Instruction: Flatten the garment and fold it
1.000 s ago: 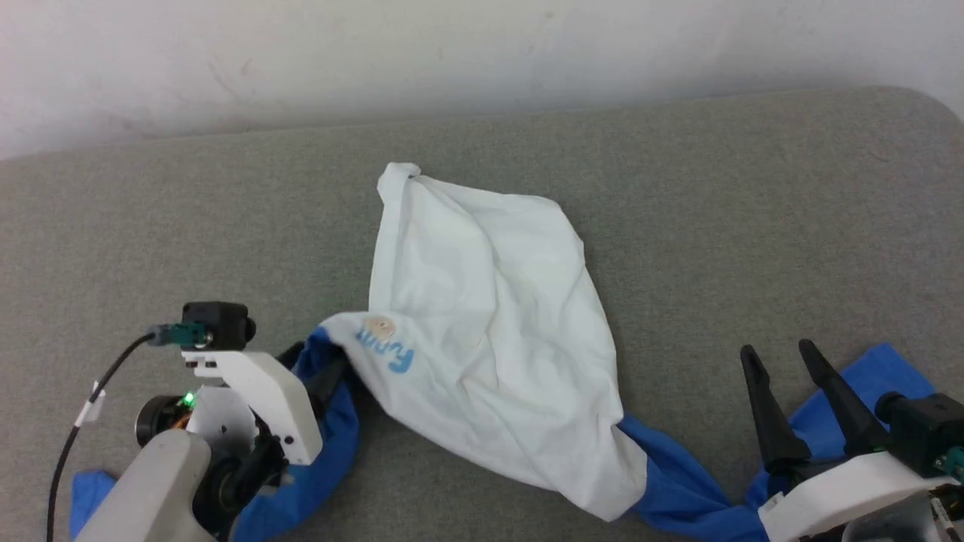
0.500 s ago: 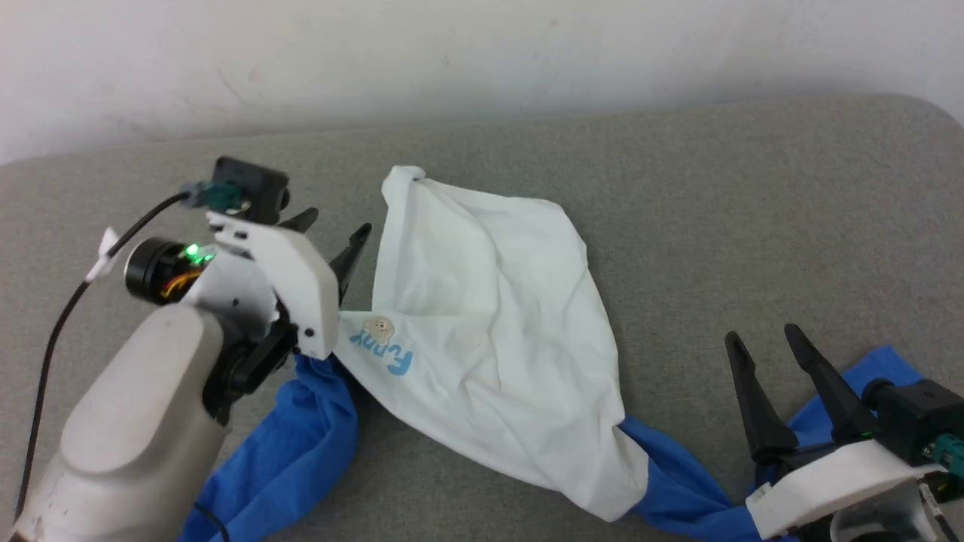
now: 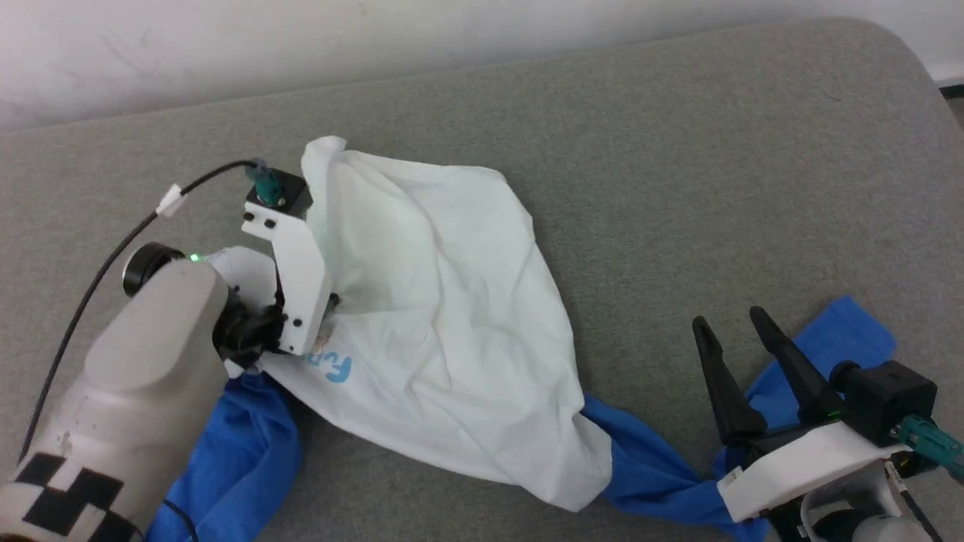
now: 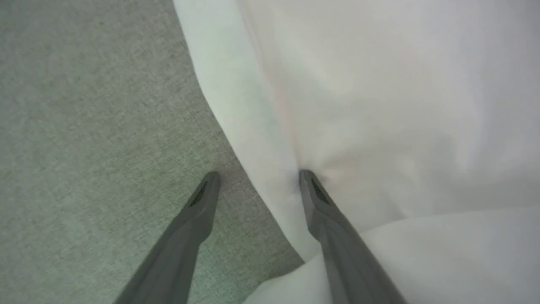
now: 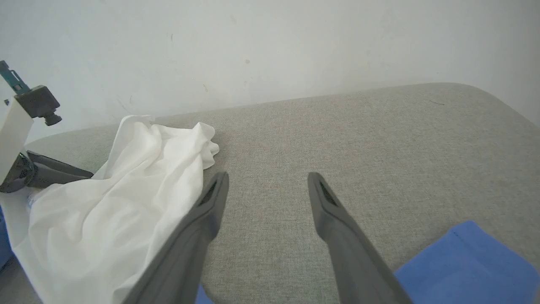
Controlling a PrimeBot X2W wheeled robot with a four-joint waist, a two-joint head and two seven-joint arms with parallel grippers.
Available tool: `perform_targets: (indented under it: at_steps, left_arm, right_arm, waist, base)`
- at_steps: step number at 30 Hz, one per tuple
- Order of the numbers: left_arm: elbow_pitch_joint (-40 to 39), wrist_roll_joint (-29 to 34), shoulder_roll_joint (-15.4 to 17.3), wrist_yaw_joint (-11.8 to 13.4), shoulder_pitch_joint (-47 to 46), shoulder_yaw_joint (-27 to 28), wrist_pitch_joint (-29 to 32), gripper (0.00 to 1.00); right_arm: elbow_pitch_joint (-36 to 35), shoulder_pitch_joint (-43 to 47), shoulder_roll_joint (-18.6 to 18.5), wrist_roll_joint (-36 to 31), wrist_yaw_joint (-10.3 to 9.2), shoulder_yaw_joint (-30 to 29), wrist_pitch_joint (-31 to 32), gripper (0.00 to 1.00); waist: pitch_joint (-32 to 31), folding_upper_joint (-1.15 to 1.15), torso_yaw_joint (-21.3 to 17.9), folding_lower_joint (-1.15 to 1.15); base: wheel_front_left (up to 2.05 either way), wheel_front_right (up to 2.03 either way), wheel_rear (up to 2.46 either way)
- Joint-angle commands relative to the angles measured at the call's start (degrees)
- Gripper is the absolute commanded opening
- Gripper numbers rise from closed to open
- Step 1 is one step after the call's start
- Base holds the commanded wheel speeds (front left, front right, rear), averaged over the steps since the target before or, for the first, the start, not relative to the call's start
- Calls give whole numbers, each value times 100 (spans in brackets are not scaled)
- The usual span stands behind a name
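The grey fabric-covered table (image 3: 678, 150) carries the thin, crumpled white shirt with bright blue sleeves (image 3: 452, 324), its body running diagonally from far left to near right. Your left gripper (image 4: 257, 181) is nearer: it stands open astride the shirt's left edge, gripping nothing. Your right gripper (image 3: 729, 318), open and empty, hovers by the blue sleeve end (image 3: 851, 331)

We see a grey fabric surface (image 3: 678, 188) with a rounded corner at 1 o'clock. On it lies the garment (image 3: 437, 324), crumpled. Its white body spreads from the centre toward 10 o'clock, one blue sleeve (image 3: 241, 452) trails to 7 o'clock, and a second blue sleeve (image 3: 851, 339) to 4 o'clock.
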Motion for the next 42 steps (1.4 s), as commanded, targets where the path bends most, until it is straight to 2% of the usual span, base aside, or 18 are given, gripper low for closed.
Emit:
perform_targets:
  at_steps: [1, 2, 4, 6, 10, 13, 17, 21, 24, 27, 28, 29, 30, 37, 40, 42]
  left_arm:
    - [171, -68, -56, -65, -31, -147, 256, 85]
    - [263, -143, -72, -95, -37, -241, 465, 60]
    - [322, -275, -71, -132, -88, -414, 743, 0]
    - [240, -391, -47, -144, -220, -478, 706, 0]
    - [-26, -481, 73, -149, -729, -400, -89, 0]
    - [8, -302, 151, -143, -1229, -227, -871, 0]
    - [296, 113, 75, 277, -1745, 16, -2050, 0]
    - [758, 383, -19, 634, -2017, 128, -2905, 0]
    - [1191, 422, -131, 703, -2003, 125, -3224, 0]
    - [1596, 320, -238, 658, -1867, 185, -3519, 0]
    - [1714, 286, -262, 612, -1821, 199, -3612, 9]
    - [1824, 209, -295, 565, -1758, 248, -3705, 35]
    - [1900, 126, -346, 526, -1695, 308, -3828, 98]
    - [1804, -214, -474, 459, -994, 629, -4935, 100]
    - [1477, -297, -397, 474, -558, 668, -5087, 100]
    - [1124, -342, -307, 518, -220, 644, -4980, 100]
  right_arm:
    - [32, -102, 14, 35, -4, 16, -45, 100]
    - [52, -112, 14, 37, -4, 19, -54, 100]
    - [85, -133, 14, 38, -4, 20, -64, 100]
    - [109, -153, 14, 37, -4, 19, -74, 100]
    - [136, -181, 14, 36, -4, 26, -89, 100]
    - [142, -223, 14, 31, -4, 83, -75, 100]
    - [149, -338, 14, 18, -4, 180, -72, 100]
    - [183, -453, 14, 20, -4, 251, -104, 100]
    - [247, -537, 14, 36, -4, 312, -146, 100]
    - [320, -619, 14, 65, -4, 374, -193, 100]
    - [345, -643, 14, 73, -4, 390, -210, 100]
    - [371, -662, 14, 77, -4, 412, -228, 100]
    - [395, -666, 14, 73, -4, 417, -248, 100]
    - [428, -487, 14, 3, -4, 308, -221, 100]
    - [373, -335, 14, -33, -4, 210, -140, 100]
    - [316, -198, 14, -48, -4, 119, -77, 100]
  waist:
    - [88, 0, -120, -1]
    - [83, 0, -130, -1]
    - [76, 0, -142, -1]
    - [77, 0, -150, -1]
    - [124, 0, -147, -1]
    - [231, 0, -170, -1]
    - [438, 0, -244, -1]
    - [645, 0, -326, -1]
    - [748, 0, -351, -1]
    - [782, 0, -348, -1]
    - [772, 0, -338, -1]
    - [737, 0, -329, -1]
    - [682, 0, -300, -1]
    - [109, 0, 3, -1]
    - [-180, 0, 168, -1]
    - [-348, 0, 297, -1]
  base:
    - [0, 0, 0]
    - [0, 0, 0]
    - [0, 0, 0]
    - [0, 0, 0]
    - [0, 0, 0]
    - [0, 0, 0]
    - [0, 0, 0]
    - [0, 0, 0]
    - [0, 0, 0]
    - [0, 0, 0]
    - [0, 0, 0]
    - [0, 0, 0]
    - [0, 0, 0]
    - [0, 0, 0]
    - [0, 0, 0]
    - [0, 0, 0]
